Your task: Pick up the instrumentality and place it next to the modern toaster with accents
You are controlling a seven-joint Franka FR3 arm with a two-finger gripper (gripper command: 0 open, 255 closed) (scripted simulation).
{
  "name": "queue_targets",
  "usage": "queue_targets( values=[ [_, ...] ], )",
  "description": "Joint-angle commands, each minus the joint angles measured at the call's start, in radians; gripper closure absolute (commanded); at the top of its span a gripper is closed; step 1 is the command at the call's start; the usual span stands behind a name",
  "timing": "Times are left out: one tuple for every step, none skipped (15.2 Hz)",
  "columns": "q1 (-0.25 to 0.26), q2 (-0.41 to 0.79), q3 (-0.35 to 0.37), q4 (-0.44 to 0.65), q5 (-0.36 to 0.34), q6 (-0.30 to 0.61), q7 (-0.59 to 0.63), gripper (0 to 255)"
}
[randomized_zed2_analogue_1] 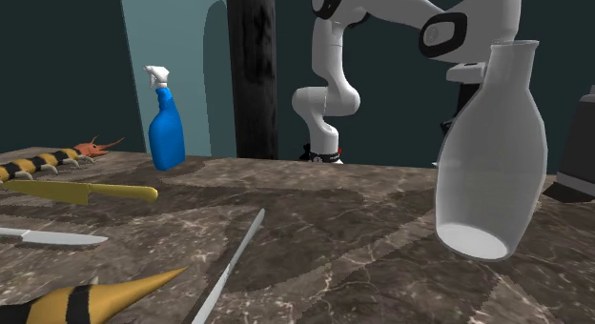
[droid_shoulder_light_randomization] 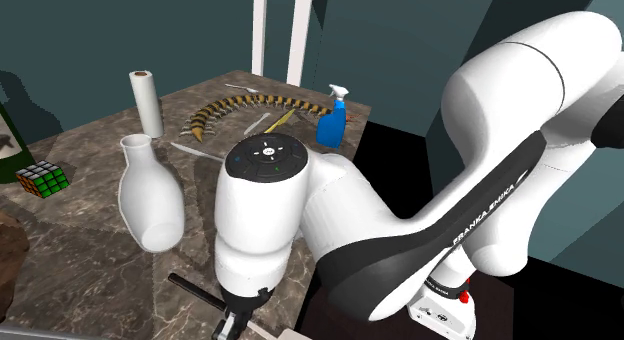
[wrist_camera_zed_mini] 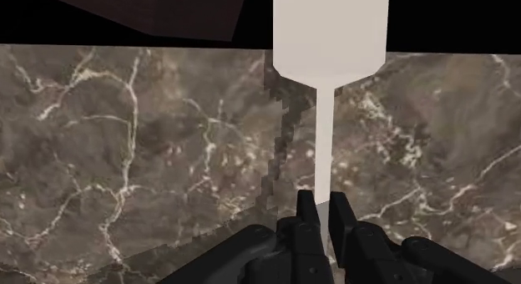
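Observation:
My gripper [wrist_camera_zed_mini: 321, 214] is shut on the thin shaft of a plain white tool [wrist_camera_zed_mini: 326, 140], which widens into a broad white block [wrist_camera_zed_mini: 331, 32] at its far end. The tool's jagged shadow falls on the brown marble top [wrist_camera_zed_mini: 125, 157] just beside the shaft. In the shoulder view the gripper [droid_shoulder_light_randomization: 232, 323] hangs low at the table's near edge, under the arm's big white joint. A dark, boxy thing [randomized_zed2_analogue_1: 577, 146] stands at the second exterior view's right edge, cut off by the picture's edge; it may be the toaster.
A tall white vase [droid_shoulder_light_randomization: 150, 198] stands near the gripper. Further off are a paper roll [droid_shoulder_light_randomization: 147, 101], a blue spray bottle [droid_shoulder_light_randomization: 332, 118], a yellow-and-black striped centipede toy [droid_shoulder_light_randomization: 250, 108], a colour cube [droid_shoulder_light_randomization: 42, 178] and a yellow-handled knife [randomized_zed2_analogue_1: 86, 190].

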Motion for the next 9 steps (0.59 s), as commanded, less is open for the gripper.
queue_targets(
  values=[
    [0.000,0.018,0.001,-0.011,-0.015,0.026,0.010,255],
    [0.000,0.027,0.001,-0.018,-0.022,0.039,0.015,255],
    [0.000,0.027,0.001,-0.018,-0.022,0.039,0.015,255],
    [0.000,0.027,0.001,-0.018,-0.022,0.039,0.015,255],
    [0.000,0.027,0.001,-0.018,-0.022,0.039,0.015,255],
    [0.000,0.027,0.001,-0.018,-0.022,0.039,0.015,255],
    [0.000,0.027,0.001,-0.018,-0.022,0.039,0.015,255],
    [0.000,0.027,0.001,-0.018,-0.022,0.039,0.015,255],
    [0.000,0.027,0.001,-0.017,-0.022,0.038,0.015,255]
  ],
)
